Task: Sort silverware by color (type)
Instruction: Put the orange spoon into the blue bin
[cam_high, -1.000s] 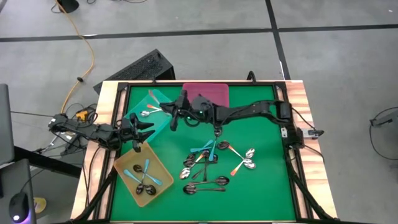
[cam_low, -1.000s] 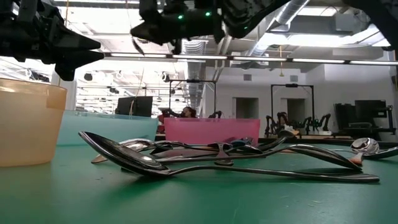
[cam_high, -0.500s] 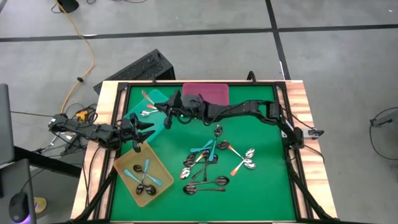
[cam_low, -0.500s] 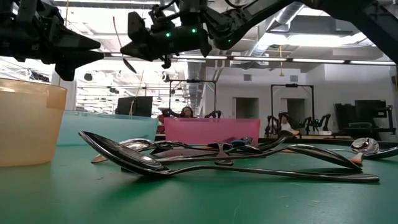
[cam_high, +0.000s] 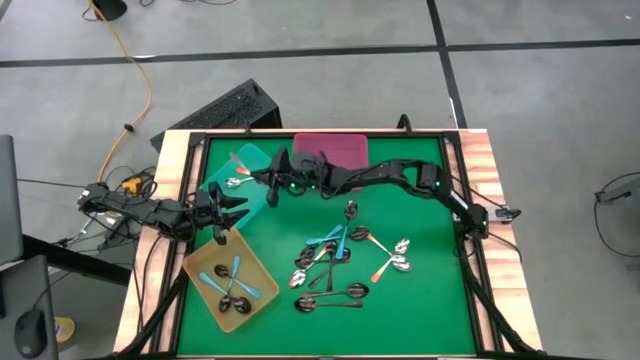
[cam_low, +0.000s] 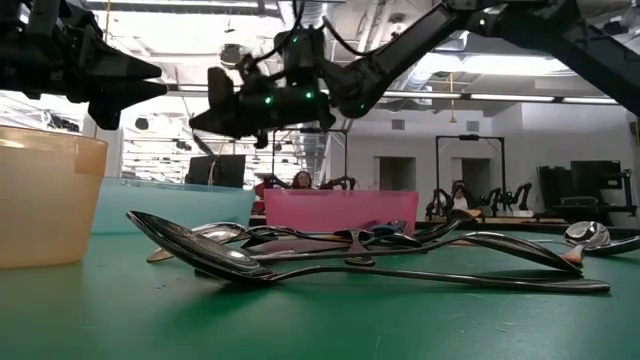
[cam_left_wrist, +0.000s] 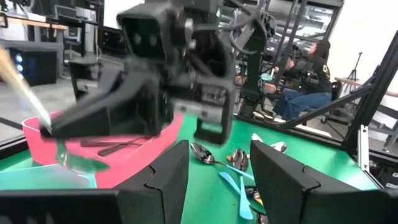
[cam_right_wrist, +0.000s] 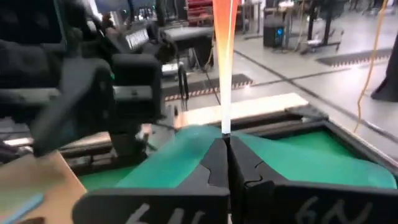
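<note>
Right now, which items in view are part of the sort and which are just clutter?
Job:
- orange-handled spoon, held by the shut right end effector over the teal tray
- loose spoons on the mat
- yellow tray, holding blue spoons
- pink tray
- left end effector, partly open, waiting

Clutter:
- keyboard
- orange cable

Right arm stretched across the table's far side toward the left, right gripper (cam_high: 268, 181) raised off the surface, fingers pinched tight. Left arm raised at the table's left edge, left gripper (cam_high: 222, 213) fingers partly open, nothing visible between them.
</note>
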